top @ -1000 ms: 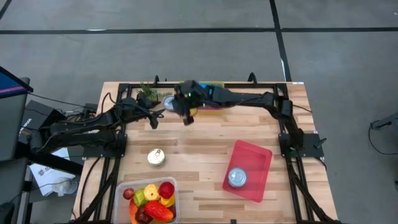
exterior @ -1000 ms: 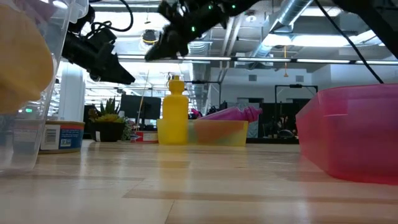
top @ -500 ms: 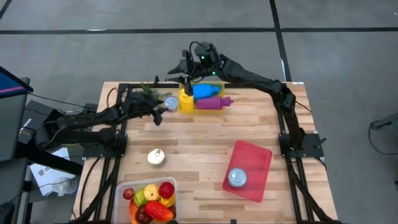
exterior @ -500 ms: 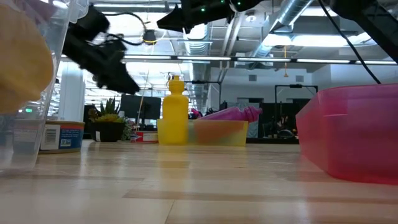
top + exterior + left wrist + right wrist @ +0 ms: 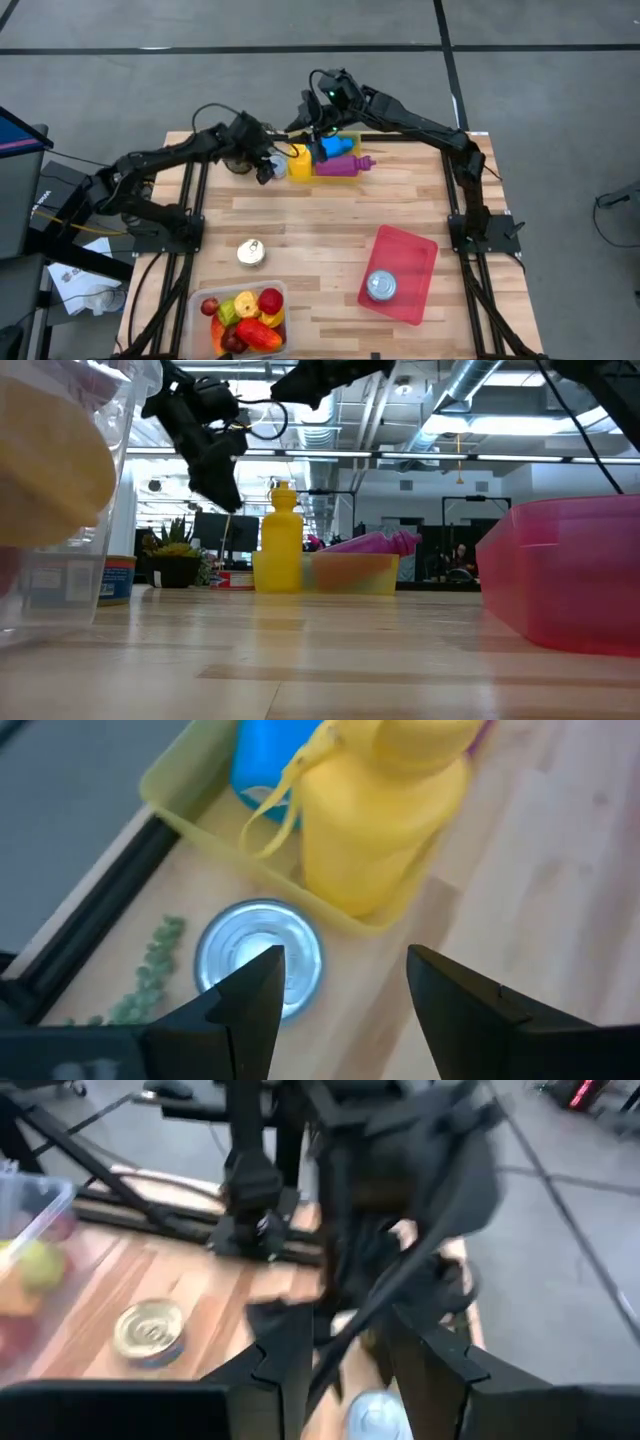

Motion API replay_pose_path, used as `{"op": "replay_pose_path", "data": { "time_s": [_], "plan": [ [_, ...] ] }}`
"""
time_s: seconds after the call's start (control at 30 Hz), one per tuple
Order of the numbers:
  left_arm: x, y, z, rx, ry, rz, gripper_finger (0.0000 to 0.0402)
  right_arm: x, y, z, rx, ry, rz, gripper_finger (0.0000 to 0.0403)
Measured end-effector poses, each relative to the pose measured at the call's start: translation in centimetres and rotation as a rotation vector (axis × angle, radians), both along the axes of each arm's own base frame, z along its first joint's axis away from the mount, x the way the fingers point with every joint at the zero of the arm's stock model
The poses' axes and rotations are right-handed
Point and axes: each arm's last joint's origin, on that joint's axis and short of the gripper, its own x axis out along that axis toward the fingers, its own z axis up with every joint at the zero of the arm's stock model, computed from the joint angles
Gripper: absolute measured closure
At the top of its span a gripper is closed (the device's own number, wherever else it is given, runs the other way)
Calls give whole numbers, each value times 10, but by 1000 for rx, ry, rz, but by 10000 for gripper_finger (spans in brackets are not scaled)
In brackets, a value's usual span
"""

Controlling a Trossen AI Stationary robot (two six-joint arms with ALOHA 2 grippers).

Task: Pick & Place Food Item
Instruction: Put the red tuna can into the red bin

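Up at the top centre of the high view, the left gripper [image 5: 265,165] hangs with fingers parted and empty over a silver can [image 5: 260,958] beside the yellow tray [image 5: 345,170]. Just right of it the right gripper [image 5: 311,118] hovers above the tray's bottles; its fingers stand narrowly apart, holding nothing.

Open left pincer [image 5: 340,1010] above silver can [image 5: 259,960], beside yellow bottle [image 5: 385,825] in perhaps a tray [image 5: 200,775].
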Motion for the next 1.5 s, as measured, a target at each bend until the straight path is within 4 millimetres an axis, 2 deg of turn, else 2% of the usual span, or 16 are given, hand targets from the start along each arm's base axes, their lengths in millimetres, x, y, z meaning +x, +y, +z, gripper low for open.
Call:
{"op": "replay_pose_path", "data": {
  "time_s": [0.13,0.27,0.4,0.6,0.73,0.87,1.07,1.23,1.33,1.5],
  "plan": [
    [-1,11,16,-36,37,-10,212,-13,4,7,12,48,2,280],
    [-2,24,18,-78,111,6,245,-24,7,14,5,74,7,280],
    [-1,36,20,-117,173,8,294,-26,7,14,7,86,1,280],
    [11,50,18,-162,219,9,390,-31,4,17,9,92,-14,280],
    [18,55,8,-223,237,51,398,-31,4,16,12,103,-14,280],
    [23,50,6,-249,226,61,400,-32,5,16,15,107,-13,280],
    [30,31,27,-270,97,105,399,-33,4,13,23,133,-13,280],
    [36,14,49,-219,-18,74,400,-34,5,11,36,158,-12,280],
    [43,9,53,-254,-87,185,401,-35,6,10,42,170,-13,280],
    [60,3,36,-366,-77,375,401,-37,3,9,64,185,-28,280]
  ]
}}
